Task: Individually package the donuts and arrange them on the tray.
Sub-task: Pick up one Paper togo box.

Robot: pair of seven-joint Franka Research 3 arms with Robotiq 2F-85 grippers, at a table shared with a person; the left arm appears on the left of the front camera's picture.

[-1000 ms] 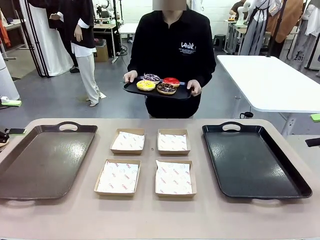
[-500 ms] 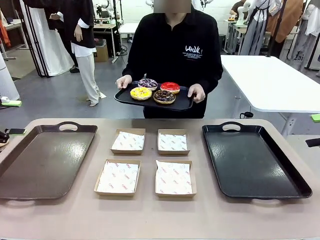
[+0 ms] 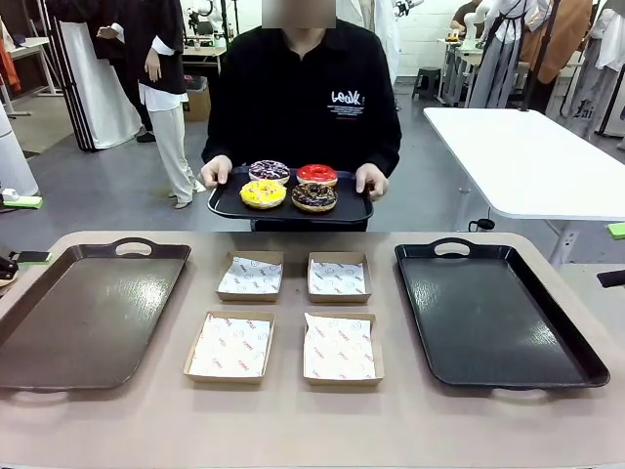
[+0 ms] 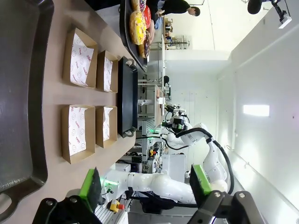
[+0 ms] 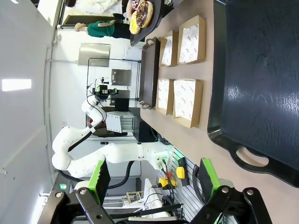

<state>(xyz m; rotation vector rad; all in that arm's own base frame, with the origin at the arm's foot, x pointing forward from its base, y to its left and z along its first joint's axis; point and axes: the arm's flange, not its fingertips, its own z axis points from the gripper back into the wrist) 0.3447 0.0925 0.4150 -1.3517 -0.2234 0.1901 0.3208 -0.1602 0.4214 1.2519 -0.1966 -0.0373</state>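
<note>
Person at far side holds small black plastic tray (image 3: 290, 213) w/ both hands; on it lie four glazed ring donuts (image 3: 263, 193), above the counter (image 3: 293, 420) edge. Four paper-lined cardboard boxes (image 3: 230, 346) stand btw. big brown tray (image 3: 88, 313) and big black tray (image 3: 498, 313). Left jaws and right jaws are spread wide, holding nothing.

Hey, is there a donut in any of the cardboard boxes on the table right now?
No, the boxes hold just their paper liners, and the donuts sit on the tray that the person holds.
</note>
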